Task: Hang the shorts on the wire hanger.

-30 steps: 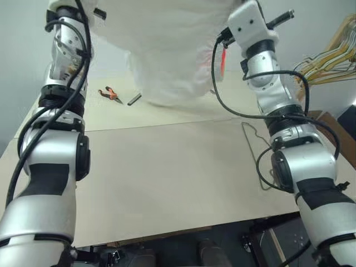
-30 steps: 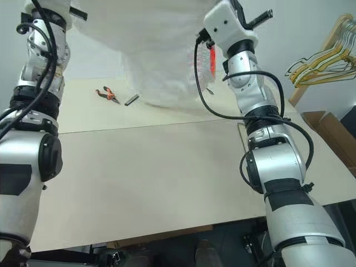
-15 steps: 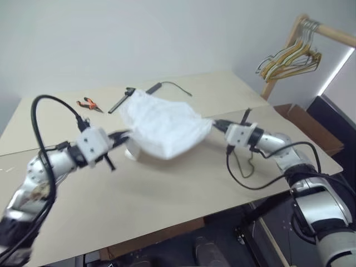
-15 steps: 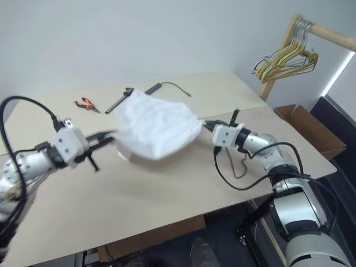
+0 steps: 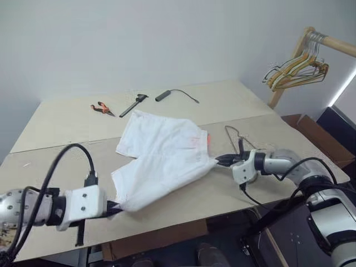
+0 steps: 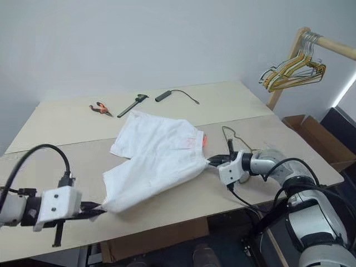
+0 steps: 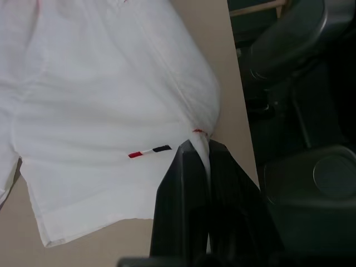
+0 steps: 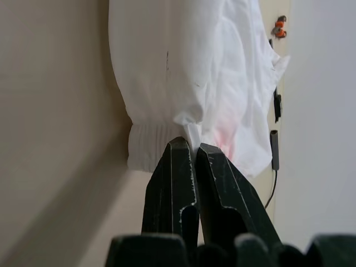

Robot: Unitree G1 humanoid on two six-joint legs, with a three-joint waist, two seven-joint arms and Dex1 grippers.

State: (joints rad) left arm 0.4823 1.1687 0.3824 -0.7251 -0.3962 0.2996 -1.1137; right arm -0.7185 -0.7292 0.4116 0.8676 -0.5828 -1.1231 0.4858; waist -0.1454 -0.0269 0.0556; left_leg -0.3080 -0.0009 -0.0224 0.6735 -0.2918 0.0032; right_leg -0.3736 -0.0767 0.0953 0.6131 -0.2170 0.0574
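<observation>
The white shorts lie spread flat across the middle of the tan table, with a faint red mark near the waistband. My left gripper is shut on a hem corner at the near left; a small dark-and-red mark sits close to that pinch. My right gripper is shut on the gathered waistband at the shorts' right side. The thin dark wire hanger lies flat on the table just beyond my right gripper, apart from the cloth.
Orange-handled pliers, a black tool and a black stick with a cable lie at the table's far side. A wooden rack with several hangers stands at the far right, beside a cardboard box.
Both arms have come down from overhead to the table. The shorts, held high a second ago, now lie spread on the tabletop, still gripped at both ends. The camera view has shifted too.
</observation>
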